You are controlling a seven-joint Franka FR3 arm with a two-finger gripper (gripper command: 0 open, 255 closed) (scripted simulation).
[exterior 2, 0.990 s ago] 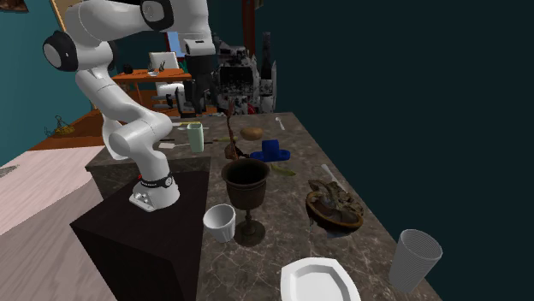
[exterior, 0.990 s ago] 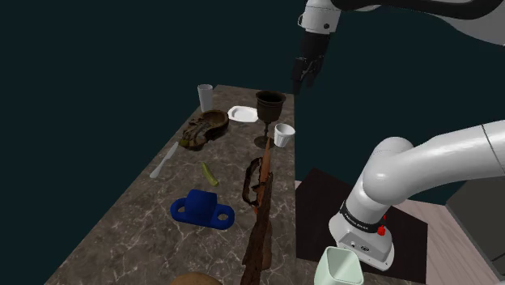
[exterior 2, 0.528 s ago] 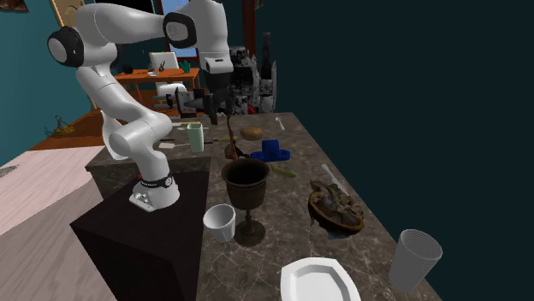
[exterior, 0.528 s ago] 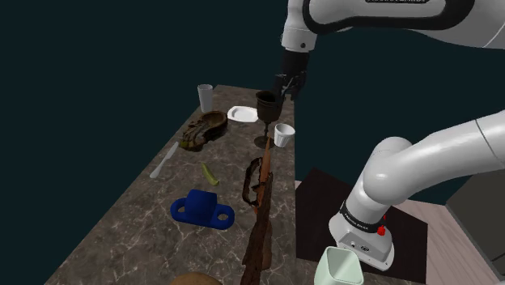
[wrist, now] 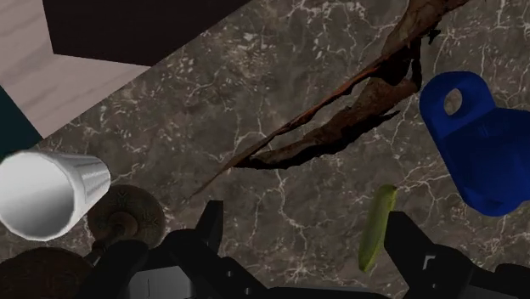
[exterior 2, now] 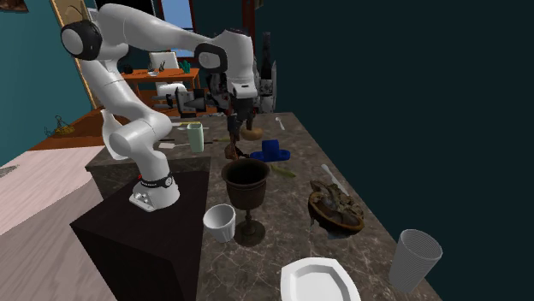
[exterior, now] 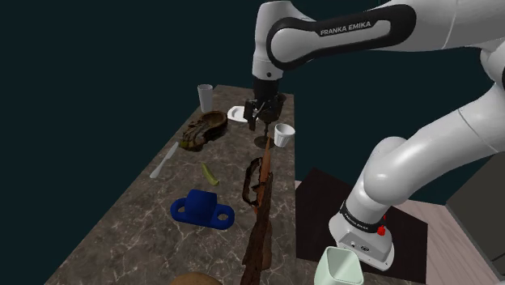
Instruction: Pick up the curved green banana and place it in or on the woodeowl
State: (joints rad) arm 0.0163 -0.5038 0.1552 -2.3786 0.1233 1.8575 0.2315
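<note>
Wrist cam: dark marbled bench [wrist: 255, 93] takes up most of the frame. Gripper [wrist: 306, 221] fingers [wrist: 210, 225] stand apart, nothing clasped. Slim green banana [wrist: 377, 228] lies flat on the bench, between the fingers and close beside one of them; can't tell any contact. Blue block with a round hole [wrist: 480, 140] just beyond the banana, at the frame edge. Long ragged brown piece [wrist: 340, 127] runs diagonally through mid-frame, passing close to the blue block. White cup [wrist: 47, 195] at the opposite edge, brown goblet [wrist: 126, 219] right beside it. One corner: black stand [wrist: 127, 30], pale floor [wrist: 51, 85] next to it.
</note>
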